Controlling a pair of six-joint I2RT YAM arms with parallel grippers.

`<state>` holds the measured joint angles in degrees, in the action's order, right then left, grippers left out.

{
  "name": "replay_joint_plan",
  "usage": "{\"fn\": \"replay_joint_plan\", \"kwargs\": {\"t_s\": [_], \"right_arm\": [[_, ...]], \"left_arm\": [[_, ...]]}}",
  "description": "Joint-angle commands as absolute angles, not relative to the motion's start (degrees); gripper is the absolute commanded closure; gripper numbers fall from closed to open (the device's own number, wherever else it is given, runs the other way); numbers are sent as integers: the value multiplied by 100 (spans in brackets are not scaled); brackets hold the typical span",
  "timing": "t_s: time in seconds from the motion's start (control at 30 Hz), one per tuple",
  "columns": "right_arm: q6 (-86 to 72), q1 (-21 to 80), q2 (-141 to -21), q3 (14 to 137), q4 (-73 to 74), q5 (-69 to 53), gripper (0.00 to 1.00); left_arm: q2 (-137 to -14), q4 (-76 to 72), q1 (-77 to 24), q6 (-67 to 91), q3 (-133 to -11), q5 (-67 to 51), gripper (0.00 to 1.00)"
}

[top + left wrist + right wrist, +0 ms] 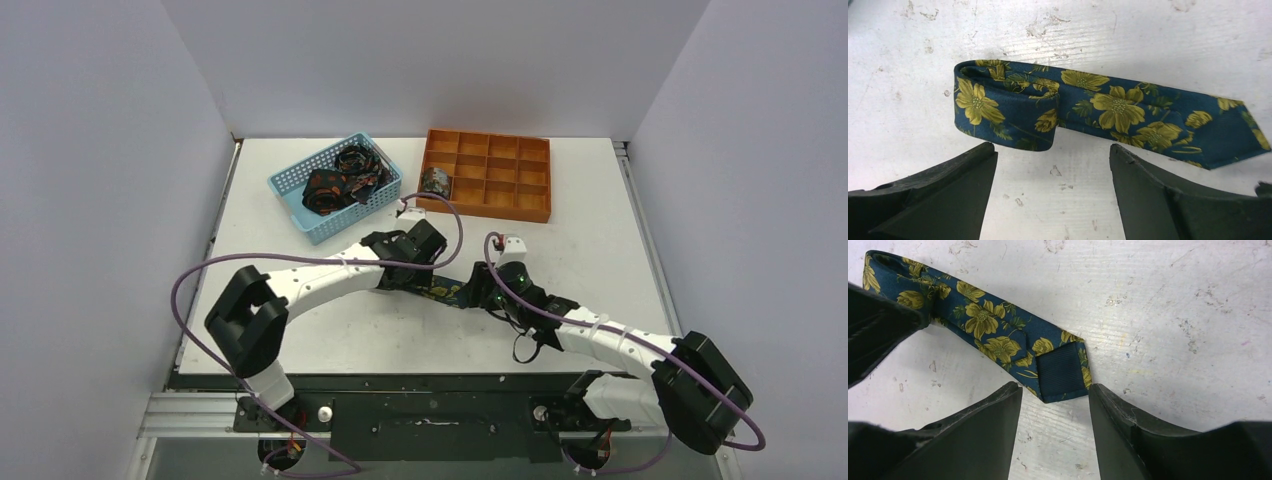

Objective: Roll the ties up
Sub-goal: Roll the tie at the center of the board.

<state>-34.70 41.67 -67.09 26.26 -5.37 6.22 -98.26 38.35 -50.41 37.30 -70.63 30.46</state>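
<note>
A navy tie with yellow flowers lies flat on the table between my two grippers. In the left wrist view the tie has its left end folded over into a loose loop, and its pointed tip is at the right. My left gripper is open and empty, just short of the looped end. In the right wrist view the tie's other end lies just ahead of my right gripper, which is open and empty. From above, the left gripper and the right gripper stand at opposite ends of the tie.
A light-blue mesh basket at the back left holds more dark ties. An orange compartment tray at the back holds one rolled tie in its near-left cell. A left finger shows in the right wrist view.
</note>
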Motion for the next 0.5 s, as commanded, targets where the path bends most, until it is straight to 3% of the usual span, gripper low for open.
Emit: {"fn": "replay_joint_plan", "kwargs": {"t_s": [0.0,0.2,0.47], "right_arm": [[-3176,4014,-6497,2952,-520,170,47],[-3312,4212,-6876,3545,-857,-823,48],[-3501,5158,-8590,4974,-1194,-458,56]], "left_arm": [[-9121,3603,-5028,3785,-6977,2836,18],[-7964,3614,-4752,3767,-6371,2689,17],[-5396,1424,-2371,3803,-3821,-84,27]]}}
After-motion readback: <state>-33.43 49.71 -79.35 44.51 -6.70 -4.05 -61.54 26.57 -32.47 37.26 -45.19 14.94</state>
